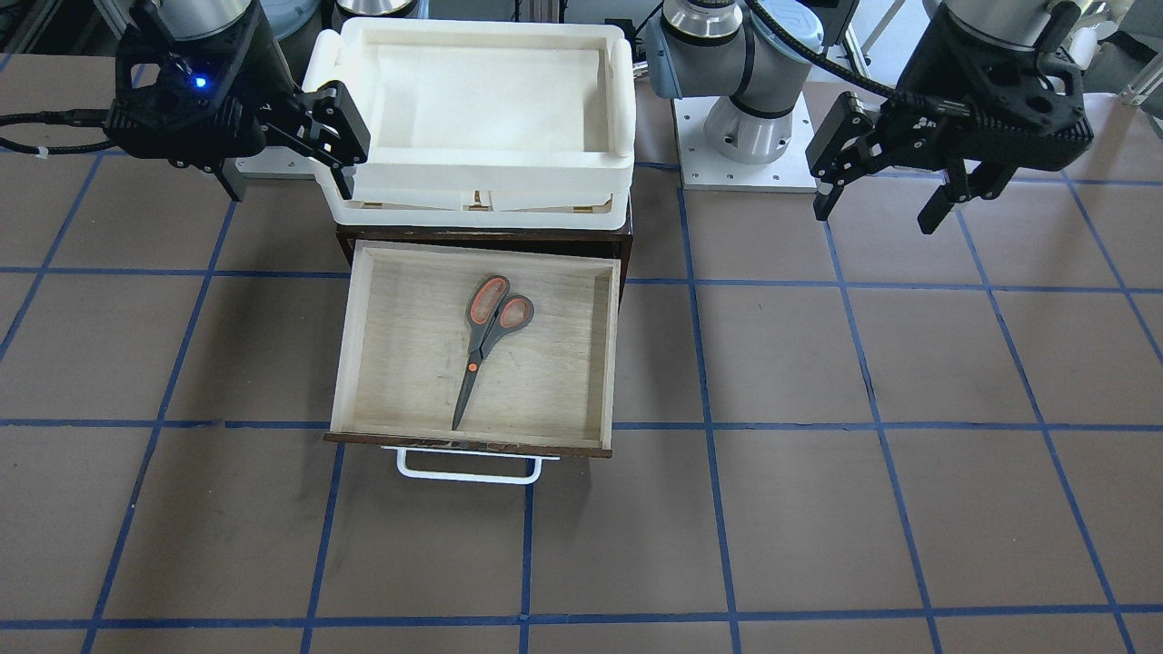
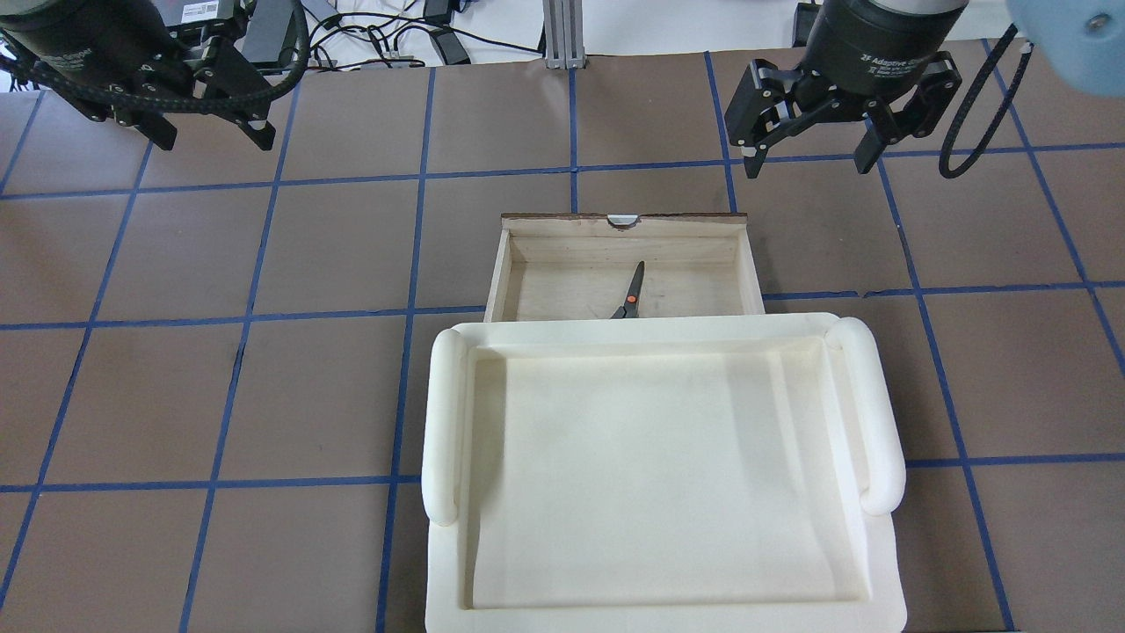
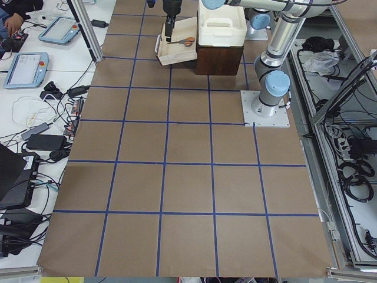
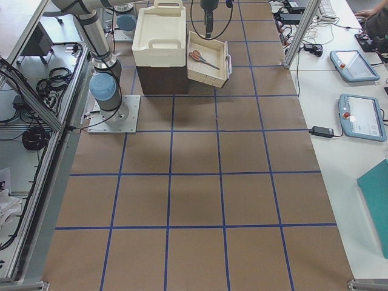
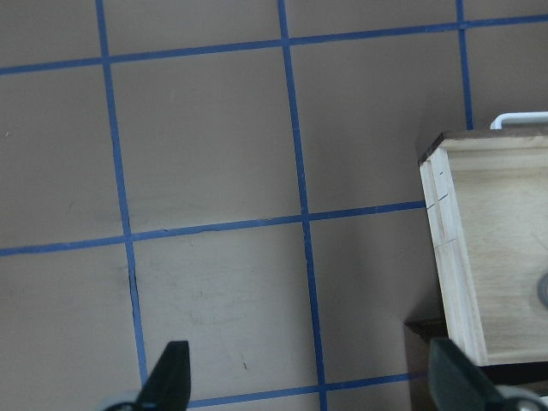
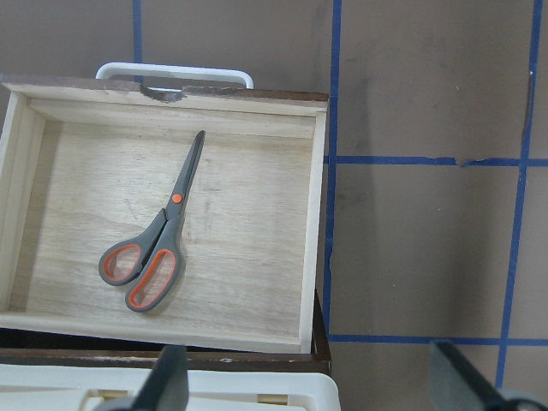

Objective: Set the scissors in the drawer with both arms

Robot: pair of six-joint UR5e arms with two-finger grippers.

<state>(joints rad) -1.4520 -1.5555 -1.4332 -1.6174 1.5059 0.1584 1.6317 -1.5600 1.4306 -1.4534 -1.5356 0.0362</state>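
Right gripper (image 2: pixel 806 165) apart from grey-orange scissors (image 1: pixel 472 367)

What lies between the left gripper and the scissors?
Only bare table with blue tape lines and one wall of the drawer separate the left gripper from the scissors, in the exterior front-facing view.

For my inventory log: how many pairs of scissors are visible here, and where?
1. The scissors lie flat inside the open drawer, blades pointing toward its front. More could be hidden in the cabinet under the white bin.
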